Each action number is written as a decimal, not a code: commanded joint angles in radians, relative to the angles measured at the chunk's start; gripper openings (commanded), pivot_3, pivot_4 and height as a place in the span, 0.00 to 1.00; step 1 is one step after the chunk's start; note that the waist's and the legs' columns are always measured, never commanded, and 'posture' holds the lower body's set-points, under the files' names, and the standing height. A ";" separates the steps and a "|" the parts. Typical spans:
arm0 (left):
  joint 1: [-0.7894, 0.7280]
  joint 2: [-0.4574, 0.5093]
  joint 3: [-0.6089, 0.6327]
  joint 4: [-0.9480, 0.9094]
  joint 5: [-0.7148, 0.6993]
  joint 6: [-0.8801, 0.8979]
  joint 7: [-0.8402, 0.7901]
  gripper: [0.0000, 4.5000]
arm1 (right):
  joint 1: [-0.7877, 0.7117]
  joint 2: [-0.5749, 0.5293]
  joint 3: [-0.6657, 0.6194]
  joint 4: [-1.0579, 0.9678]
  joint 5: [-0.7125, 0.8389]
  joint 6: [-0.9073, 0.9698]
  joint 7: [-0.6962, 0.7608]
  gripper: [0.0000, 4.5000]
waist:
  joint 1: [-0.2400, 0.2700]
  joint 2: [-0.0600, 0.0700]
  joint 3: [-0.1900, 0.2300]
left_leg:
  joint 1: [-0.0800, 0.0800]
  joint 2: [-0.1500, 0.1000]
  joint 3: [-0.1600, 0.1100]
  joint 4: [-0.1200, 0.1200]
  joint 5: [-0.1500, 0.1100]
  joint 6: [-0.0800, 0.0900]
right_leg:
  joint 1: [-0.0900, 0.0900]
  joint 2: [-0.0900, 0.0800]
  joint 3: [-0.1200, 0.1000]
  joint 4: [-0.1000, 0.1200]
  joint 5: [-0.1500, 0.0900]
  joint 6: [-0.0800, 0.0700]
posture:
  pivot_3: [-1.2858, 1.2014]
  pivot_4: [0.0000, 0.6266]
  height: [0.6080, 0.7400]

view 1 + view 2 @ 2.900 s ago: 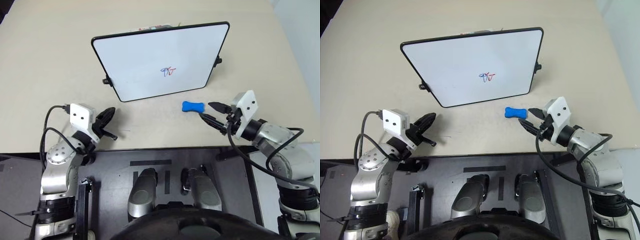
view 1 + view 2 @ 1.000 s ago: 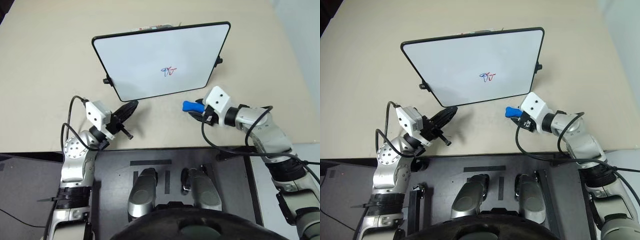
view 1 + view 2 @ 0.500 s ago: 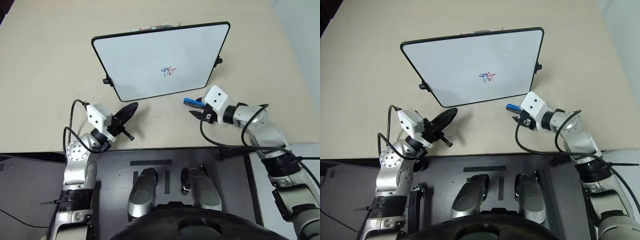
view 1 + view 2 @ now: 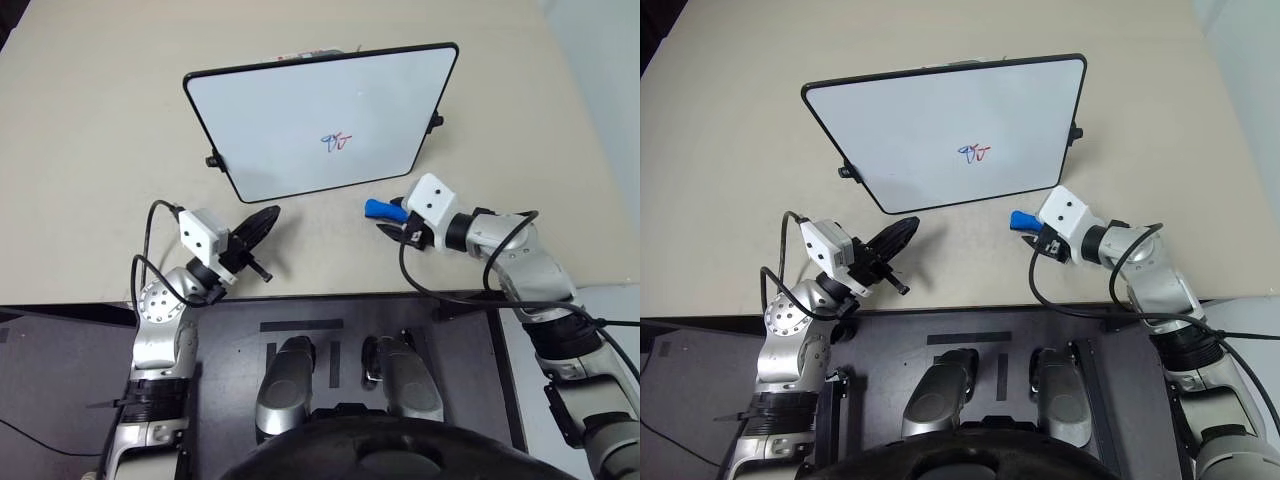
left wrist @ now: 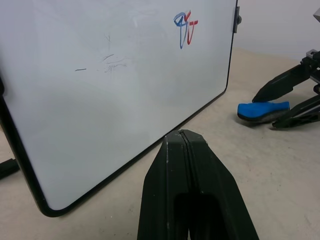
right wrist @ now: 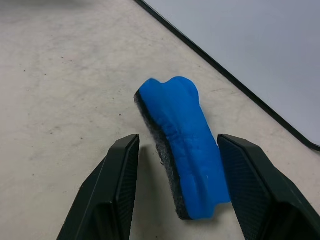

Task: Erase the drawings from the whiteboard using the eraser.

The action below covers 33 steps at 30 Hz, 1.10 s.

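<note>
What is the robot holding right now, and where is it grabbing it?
Nothing yet. The right gripper is open, its fingers on either side of the blue eraser, which lies on the table. The left gripper is shut and empty.

From the head views, the right gripper (image 4: 392, 222) hides the near end of the eraser (image 4: 377, 208). The drawings (image 4: 338, 143) are too small there to make out as shapes (just blue and red strokes). In the left wrist view the whiteboard (image 5: 90, 90) runs off the frame's edges. Something behind the board's far edge (image 4: 310, 55) is mostly hidden.
</note>
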 commanded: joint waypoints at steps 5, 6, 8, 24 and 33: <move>0.001 -0.008 -0.002 -0.019 0.001 -0.021 0.005 0.00 | -0.009 0.000 -0.044 -0.058 0.000 -0.018 -0.014 0.58 | 0.000 0.000 0.000 | 0.000 0.000 0.000 0.000 0.000 0.000 | 0.000 0.000 0.000 0.000 0.000 0.000 | 0.52 0.24 1.00; 0.001 -0.008 -0.002 -0.019 0.001 -0.021 0.005 0.00 | -0.010 0.000 -0.048 -0.068 0.005 -0.014 -0.012 0.58 | 0.000 0.000 0.000 | 0.000 0.000 0.000 0.000 0.000 0.000 | 0.000 0.000 0.000 0.000 0.000 0.000 | 0.52 0.24 1.00; 0.003 -0.009 -0.003 -0.021 0.001 -0.021 0.005 0.00 | -0.015 -0.004 -0.061 -0.104 0.017 -0.002 -0.004 0.58 | 0.000 0.000 0.000 | 0.000 0.000 0.000 0.000 0.000 0.000 | 0.000 0.000 0.000 0.000 0.000 0.000 | 0.52 0.24 1.00; 0.005 -0.015 -0.006 -0.021 0.006 -0.021 0.006 0.00 | 0.034 -0.035 -0.041 -0.171 0.045 0.060 0.058 0.58 | 0.000 0.000 0.000 | 0.000 0.000 0.001 0.000 0.001 0.002 | 0.000 0.000 0.000 0.000 0.000 0.000 | 0.52 0.24 1.00; 0.009 -0.015 -0.005 -0.021 0.007 -0.022 0.008 0.00 | 0.033 -0.005 -0.026 -0.114 0.023 0.051 0.050 0.58 | 0.000 0.000 0.000 | 0.000 0.000 0.000 0.000 0.002 0.002 | 0.000 0.000 0.000 0.000 0.000 0.000 | 0.52 0.24 1.00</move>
